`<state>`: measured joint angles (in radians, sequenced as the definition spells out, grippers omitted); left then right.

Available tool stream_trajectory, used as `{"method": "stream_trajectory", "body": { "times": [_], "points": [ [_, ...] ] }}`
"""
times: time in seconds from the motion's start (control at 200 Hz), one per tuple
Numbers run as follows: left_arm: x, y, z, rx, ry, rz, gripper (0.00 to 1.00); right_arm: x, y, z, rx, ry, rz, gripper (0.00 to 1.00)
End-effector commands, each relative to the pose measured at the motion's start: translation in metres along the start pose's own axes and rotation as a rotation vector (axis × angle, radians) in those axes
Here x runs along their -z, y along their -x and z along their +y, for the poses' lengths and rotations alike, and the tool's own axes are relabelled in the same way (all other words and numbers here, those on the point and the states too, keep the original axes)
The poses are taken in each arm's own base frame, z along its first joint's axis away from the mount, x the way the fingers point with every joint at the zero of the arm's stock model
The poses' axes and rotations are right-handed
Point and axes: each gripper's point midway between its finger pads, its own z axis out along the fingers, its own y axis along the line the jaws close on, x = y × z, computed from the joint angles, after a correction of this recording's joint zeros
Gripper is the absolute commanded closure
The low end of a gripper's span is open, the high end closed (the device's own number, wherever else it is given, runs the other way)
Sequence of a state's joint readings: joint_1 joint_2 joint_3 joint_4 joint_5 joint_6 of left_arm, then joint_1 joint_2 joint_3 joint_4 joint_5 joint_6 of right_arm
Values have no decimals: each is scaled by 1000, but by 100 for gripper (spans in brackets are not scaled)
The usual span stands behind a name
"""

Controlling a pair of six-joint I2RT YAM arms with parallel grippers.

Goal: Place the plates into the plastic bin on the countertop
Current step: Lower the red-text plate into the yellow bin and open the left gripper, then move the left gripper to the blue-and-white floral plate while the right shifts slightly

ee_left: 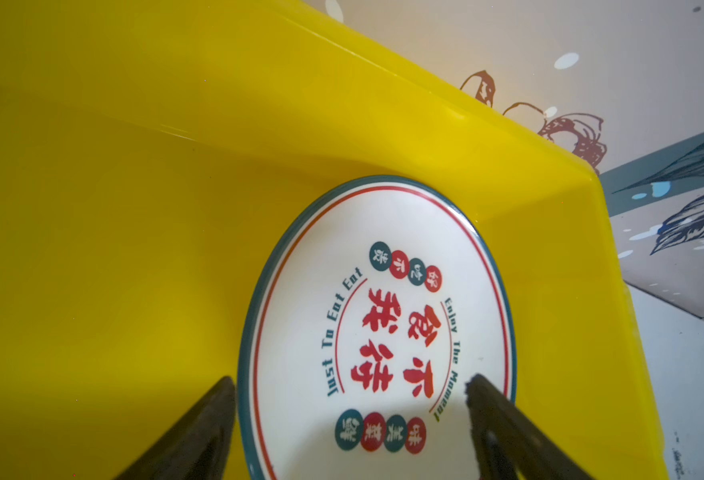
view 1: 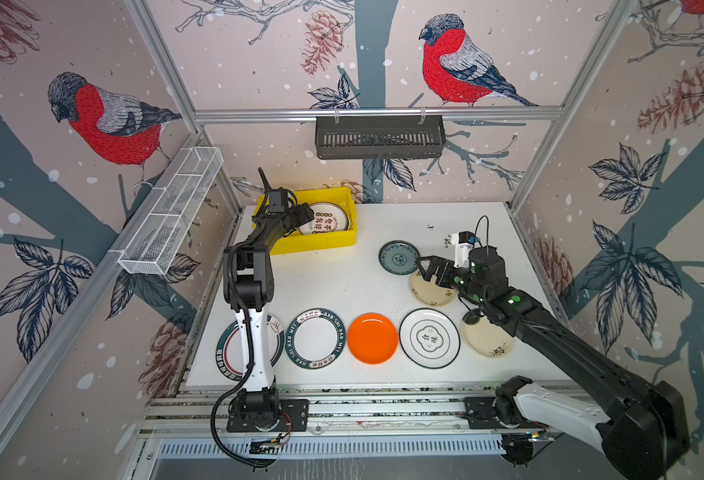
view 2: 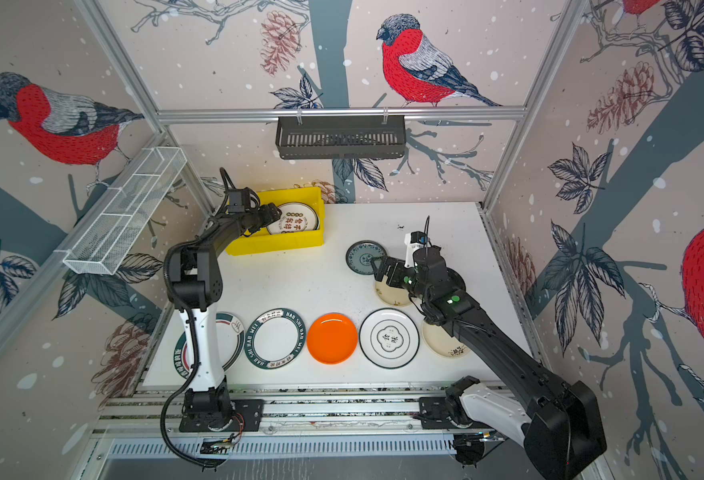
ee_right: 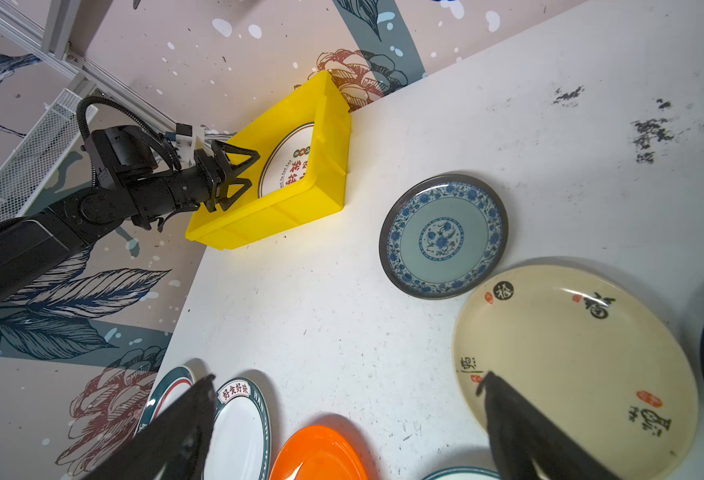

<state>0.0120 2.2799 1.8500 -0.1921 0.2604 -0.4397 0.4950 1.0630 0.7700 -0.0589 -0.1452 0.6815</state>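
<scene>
left arm, drop-off step. in both top views my left gripper (view 1: 304, 216) hangs over the yellow bin (view 1: 338, 243) at the upper left of the countertop (view 1: 342, 286). jaws spread wide, pinching nothing. the red-lettered plate (ee_left: 383, 324) lies flat on the bin floor, in the bin's right half. one finger (ee_left: 205, 428) sits outside its rim, the other above its face. i cannot tell if either touches it.

right arm, approach step. my right gripper (view 1: 425, 270) hovers at centre right, jaws spread and empty. its tips are over the seam between the teal patterned plate (view 1: 399, 257) and the upper cream plate (view 1: 431, 293).

row along the lower edge of the counter:
- striped-rim plate (view 1: 225, 353), half under my left arm
- green-lettered plate (view 1: 315, 338)
- orange plate (view 1: 372, 338)
- white plate with centre characters (view 1: 429, 338)
- lower cream plate (view 1: 485, 343)

judgement: one plate binned, at least seven to go; early days.

next, the left should lift straight up, clear of the bin wall, before swinging to the row. the right must commit to one rim and work a finger under a low lip. teal and cream lie almost touching, so a loose close could shove the neighbour.
</scene>
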Motion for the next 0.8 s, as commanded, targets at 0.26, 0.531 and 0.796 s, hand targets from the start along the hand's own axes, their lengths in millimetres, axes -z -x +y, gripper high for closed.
{"method": "stream_trajectory", "body": {
  "times": [0.26, 0.531, 0.796],
  "points": [
    [21, -1, -9, -86, 64, -32, 2, 3, -2, -13, 0, -68, -14, 0],
    [87, 9, -50, -157, 10, -120, 2, -4, -16, -43, 8, -190, 42, 0],
    [145, -6, -96, -202, -71, -160, 2, -15, -14, -61, -49, -150, 76, 0]
  ]
}}
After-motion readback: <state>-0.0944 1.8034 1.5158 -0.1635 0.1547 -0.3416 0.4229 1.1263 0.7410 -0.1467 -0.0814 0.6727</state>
